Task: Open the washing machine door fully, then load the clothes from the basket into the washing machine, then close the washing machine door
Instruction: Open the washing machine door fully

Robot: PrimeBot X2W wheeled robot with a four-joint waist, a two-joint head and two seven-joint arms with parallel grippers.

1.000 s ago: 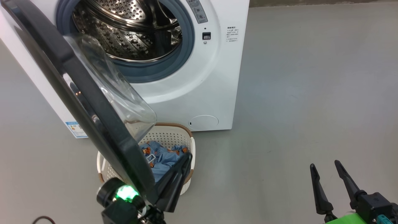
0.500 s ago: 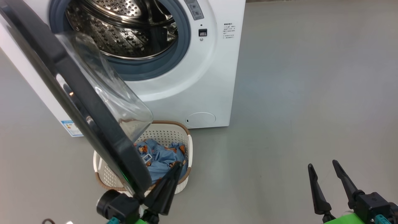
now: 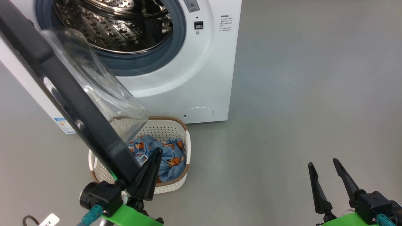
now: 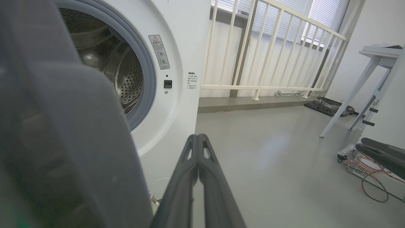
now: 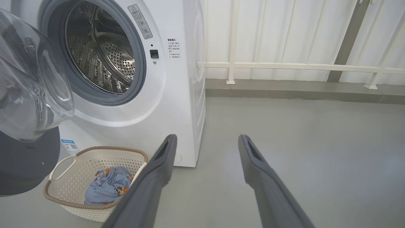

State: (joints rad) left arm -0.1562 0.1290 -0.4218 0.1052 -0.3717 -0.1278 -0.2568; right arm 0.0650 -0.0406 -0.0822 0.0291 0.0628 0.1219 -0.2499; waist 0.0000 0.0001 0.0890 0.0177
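The white washing machine stands with its steel drum exposed. The washing machine door hangs open towards me, its black rim slanting down over the basket's left part, its glass bowl bulging right. The cream basket sits on the floor below, holding the blue bear-print clothes. My left gripper is shut and empty, its fingers lying along the inner side of the door's lower rim, above the clothes. My right gripper stands open over bare floor, far right of the basket.
Grey floor stretches right of the machine. A white railing runs behind it. In the left wrist view, white table legs and cables lie at the far right. A cable end with a tag lies near my left arm.
The head view has shifted, so everything sits further left. My shut left gripper has moved left across the basket beside the door's lower rim. The right gripper has stayed open in place.
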